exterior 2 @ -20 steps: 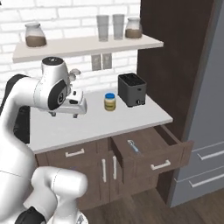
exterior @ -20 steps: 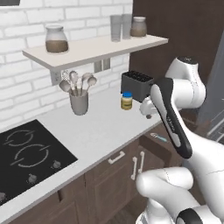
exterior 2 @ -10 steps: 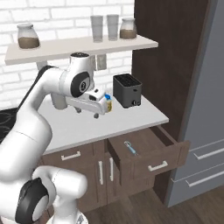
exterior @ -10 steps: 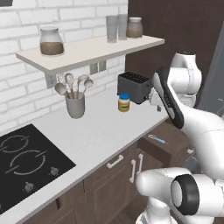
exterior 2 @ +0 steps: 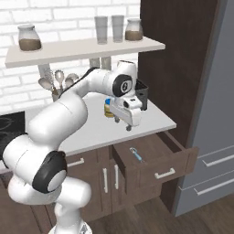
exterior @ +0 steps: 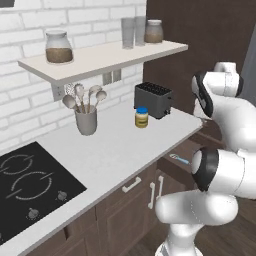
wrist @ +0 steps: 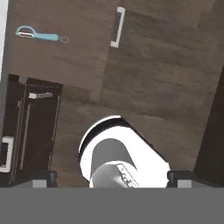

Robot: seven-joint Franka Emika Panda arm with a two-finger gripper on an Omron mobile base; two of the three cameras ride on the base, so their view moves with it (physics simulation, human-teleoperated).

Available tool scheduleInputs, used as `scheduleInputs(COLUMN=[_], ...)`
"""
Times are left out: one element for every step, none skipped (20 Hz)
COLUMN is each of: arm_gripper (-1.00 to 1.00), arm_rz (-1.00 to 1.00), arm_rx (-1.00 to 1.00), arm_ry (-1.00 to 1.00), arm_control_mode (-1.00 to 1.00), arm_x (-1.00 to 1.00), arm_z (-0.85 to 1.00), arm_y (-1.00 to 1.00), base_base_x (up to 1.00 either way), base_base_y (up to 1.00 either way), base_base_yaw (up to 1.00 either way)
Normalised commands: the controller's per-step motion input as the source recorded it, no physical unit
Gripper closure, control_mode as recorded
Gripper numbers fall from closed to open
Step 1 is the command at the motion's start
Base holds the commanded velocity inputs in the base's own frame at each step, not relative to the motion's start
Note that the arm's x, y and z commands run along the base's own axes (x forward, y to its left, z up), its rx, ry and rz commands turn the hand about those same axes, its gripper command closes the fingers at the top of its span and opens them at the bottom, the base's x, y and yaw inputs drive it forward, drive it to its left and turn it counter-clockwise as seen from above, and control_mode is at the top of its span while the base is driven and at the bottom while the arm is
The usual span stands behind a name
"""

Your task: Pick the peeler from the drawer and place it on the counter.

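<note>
The peeler (exterior 2: pixel 135 154), with a light blue handle and a silvery head, lies flat on the floor of the open dark wood drawer (exterior 2: pixel 161 170). It also shows at the top left of the hand view as the peeler (wrist: pixel 39 35), and as the peeler (exterior: pixel 179 159) past the counter's edge. My gripper (exterior 2: pixel 125 126) hangs open and empty over the front edge of the counter (exterior 2: pixel 91 130), above and a little left of the peeler. In the hand view the gripper (wrist: pixel 111 179) points down, its fingertips (wrist: pixel 35 178) standing wide apart.
A black toaster (exterior: pixel 154 99), a yellow jar (exterior: pixel 141 117) and a utensil cup (exterior: pixel 86 120) stand at the back of the counter (exterior: pixel 115 150). A cooktop (exterior: pixel 30 185) lies at the left. A tall dark cabinet (exterior 2: pixel 178 68) and grey drawer fronts (exterior 2: pixel 215 151) rise right of the drawer.
The arm has swung right across the counter, and the hand now hangs at the front edge over the open drawer. The peeler has not moved.
</note>
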Motion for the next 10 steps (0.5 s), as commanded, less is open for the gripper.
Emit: scheduleInputs(arm_gripper=[-1.0, -1.0, -1.0, -1.0, -1.0, -1.0, -1.0, -1.0, -1.0, -1.0], arm_rz=[-0.57, -0.56, -0.56, -0.56, -0.56, -0.54, -0.46, -0.25, -0.07, 0.0], arm_rx=[0.0, 0.0, 0.0, 0.0, 0.0, 0.0, 0.0, 0.0, 0.0, 0.0], arm_ry=[0.05, 0.05, 0.07, 0.11, 0.12, 0.11, 0.04, 0.0, -0.09, -0.15], arm_control_mode=[-1.0, -1.0, -1.0, -1.0, -1.0, -1.0, -1.0, -1.0, -1.0, -1.0], arm_x=[0.04, 0.03, 0.02, 0.05, 0.11, 0.3, 0.41, 0.36, 0.39, 0.4], arm_z=[-1.0, -1.0, -1.0, -1.0, -1.0, -1.0, -1.0, -1.0, -0.94, -0.88], arm_y=[-1.0, -1.0, -1.0, -1.0, -1.0, -1.0, -1.0, -0.69, -0.41, -0.41], base_base_x=[0.0, 0.0, 0.0, 0.0, 0.0, 0.0, 0.0, 0.0, 0.0, 0.0], base_base_y=[0.0, 0.0, 0.0, 0.0, 0.0, 0.0, 0.0, 0.0, 0.0, 0.0], base_base_yaw=[0.0, 0.0, 0.0, 0.0, 0.0, 0.0, 0.0, 0.0, 0.0, 0.0])
